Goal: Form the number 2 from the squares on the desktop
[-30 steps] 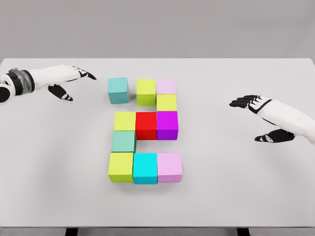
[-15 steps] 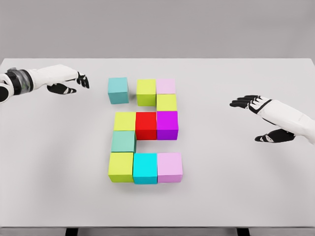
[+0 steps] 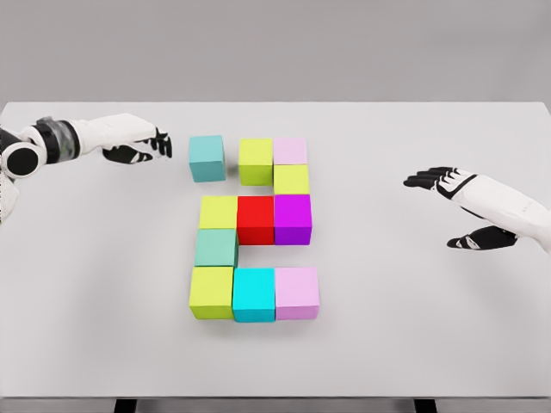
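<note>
Key relation: the teal block lies directly to the right of the left hand, just past its fingertips, with a thin strip of surface between them.
Gap to close: the teal block sits apart from the lime block at the top row of the figure; that open slot is the only break in the shape, so a push to the right looks like the move needed.
Long axis: the block is a cube, so no side is longer; its left face is turned to the hand and its right face to the gap.
Nearer hand: the left one by far; the right hand is well apart, off beyond the right side of the figure.
Left hand state: fingers curled in narrow, pointing right, holding nothing.
Right hand state: fingers spread wide and relaxed, holding nothing, hovering low over the surface.
Rest of the figure: pink block touching the lime one, then yellow, purple, red, yellow, green, lime, cyan and pink running down in an S-like path, all tight together.
Surface: the surface is pale grey, flat and plain, likely to let a block slide.
Room: a blank grey wall behind, nothing else in sight.
Risk: a push off centre may turn the teal block askew.
</note>
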